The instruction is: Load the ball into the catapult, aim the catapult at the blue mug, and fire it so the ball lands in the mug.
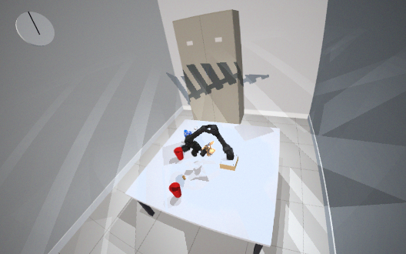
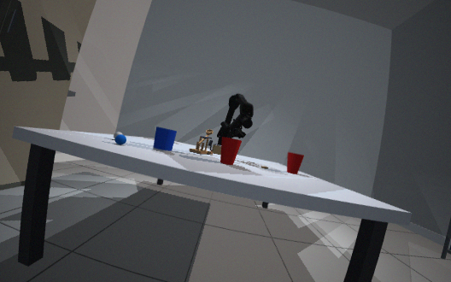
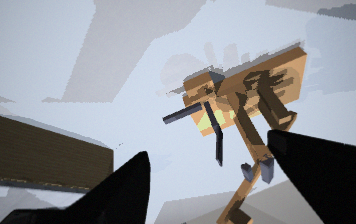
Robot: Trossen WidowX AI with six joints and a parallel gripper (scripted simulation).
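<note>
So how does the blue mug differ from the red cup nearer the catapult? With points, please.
The blue mug (image 1: 187, 133) (image 2: 164, 138) is blue; the red cup (image 1: 178, 153) (image 2: 231, 150) is red. In the exterior view the blue mug looks squatter, the red cup taller. The blue mug's sides narrow only slightly downward, while the red cup tapers sharply. Both stand upright on the table (image 1: 247, 192) (image 2: 214, 181).

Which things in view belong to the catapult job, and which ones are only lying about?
For the job:
- catapult
- blue mug

Lying about:
- nearer red cup, beside the blue mug
- farther red cup

I cannot tell whether the blue ball is the one to load.
</note>
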